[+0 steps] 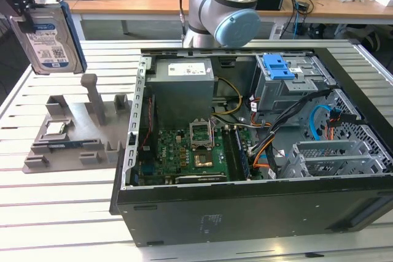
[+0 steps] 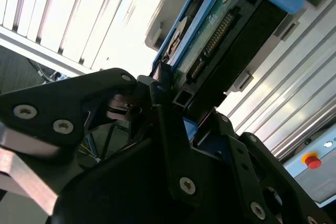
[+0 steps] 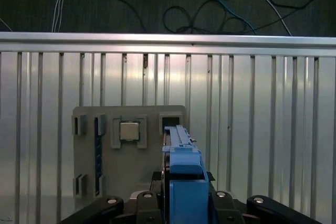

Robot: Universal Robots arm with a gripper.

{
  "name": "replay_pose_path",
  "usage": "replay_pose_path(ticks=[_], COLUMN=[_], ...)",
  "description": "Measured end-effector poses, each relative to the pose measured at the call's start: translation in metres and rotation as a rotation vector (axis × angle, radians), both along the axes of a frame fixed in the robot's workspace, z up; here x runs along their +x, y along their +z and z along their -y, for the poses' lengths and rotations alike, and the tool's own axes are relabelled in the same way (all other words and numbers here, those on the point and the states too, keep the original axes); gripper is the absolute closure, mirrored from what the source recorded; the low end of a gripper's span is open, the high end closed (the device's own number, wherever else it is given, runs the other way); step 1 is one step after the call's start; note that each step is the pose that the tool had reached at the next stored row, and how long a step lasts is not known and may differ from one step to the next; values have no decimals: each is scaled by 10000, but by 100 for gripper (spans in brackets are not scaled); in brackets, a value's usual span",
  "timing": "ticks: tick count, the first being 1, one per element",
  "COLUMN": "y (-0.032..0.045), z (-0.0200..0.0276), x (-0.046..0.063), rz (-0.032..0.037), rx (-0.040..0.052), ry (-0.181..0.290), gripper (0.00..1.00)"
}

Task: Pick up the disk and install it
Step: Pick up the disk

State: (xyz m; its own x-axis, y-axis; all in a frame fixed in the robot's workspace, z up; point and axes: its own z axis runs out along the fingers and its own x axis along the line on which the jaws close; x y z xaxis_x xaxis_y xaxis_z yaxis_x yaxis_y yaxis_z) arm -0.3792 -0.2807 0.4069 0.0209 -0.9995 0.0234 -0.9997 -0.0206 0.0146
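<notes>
The disk (image 1: 49, 34), a silver hard drive with a white-and-blue label and a blue frame, hangs upright in the air at the exterior view's upper left. It is above the grey fixture (image 1: 73, 136). My gripper (image 1: 26, 16) is shut on its upper end. In the second wrist view the disk (image 2: 215, 30) shows its green board and connector, with the black fingers (image 2: 167, 124) clamped on its end. The first wrist view has the disk (image 3: 184, 174) edge-on, held between the gripper (image 3: 184, 205) fingers, over the fixture (image 3: 131, 177).
The open computer case (image 1: 245, 213) lies to the exterior view's right, with a drive cage holding a blue bracket (image 1: 277, 65) at its back. A small processor chip (image 3: 129, 130) sits on the fixture. The arm's base (image 1: 221, 4) stands behind the case.
</notes>
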Motion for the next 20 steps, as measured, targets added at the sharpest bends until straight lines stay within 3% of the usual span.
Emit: replay_pose_path(ticks=[7,20], y=[138,496], z=[-5,-16], x=[0,0], rz=[1,0], rx=[0,0], ry=[0,0], gripper=[64,64])
